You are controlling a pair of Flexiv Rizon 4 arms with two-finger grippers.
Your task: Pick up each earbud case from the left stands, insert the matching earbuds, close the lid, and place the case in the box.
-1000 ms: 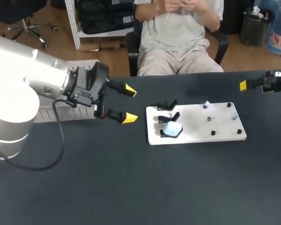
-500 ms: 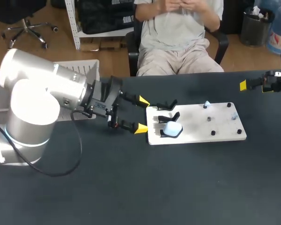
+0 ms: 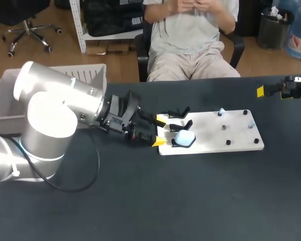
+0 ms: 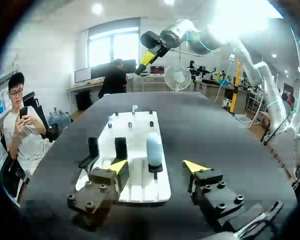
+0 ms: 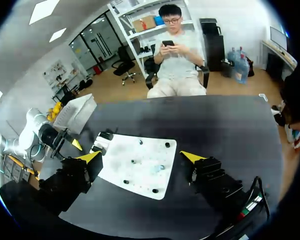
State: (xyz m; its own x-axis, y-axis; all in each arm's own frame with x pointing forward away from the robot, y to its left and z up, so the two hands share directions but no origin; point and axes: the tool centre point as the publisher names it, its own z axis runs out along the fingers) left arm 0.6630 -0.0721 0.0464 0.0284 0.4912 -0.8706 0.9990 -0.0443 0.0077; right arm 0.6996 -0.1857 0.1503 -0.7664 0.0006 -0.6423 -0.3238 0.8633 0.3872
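A white board (image 3: 210, 133) lies on the black table. Its left side carries black stands (image 3: 179, 113), and a pale blue earbud case (image 3: 184, 139) sits on the nearest one. Small earbuds (image 3: 221, 112) rest on the board's right half. My left gripper (image 3: 159, 131) is at the board's left edge, open. In the left wrist view the case (image 4: 154, 148) stands just ahead of my left gripper (image 4: 156, 167), between the lines of its fingers and touching neither. My right gripper (image 3: 273, 93) hovers open at the far right, holding nothing; its wrist view shows the board ahead of my right gripper (image 5: 141, 156).
A white slatted box (image 3: 88, 74) stands at the table's far left, partly behind my left arm. A person sits beyond the far edge without touching the table. Bare black tabletop (image 3: 200, 201) spreads in front of the board.
My left arm has swung right from near the box to the board's left edge, and its fingers have drawn closer together. The right arm has not moved.
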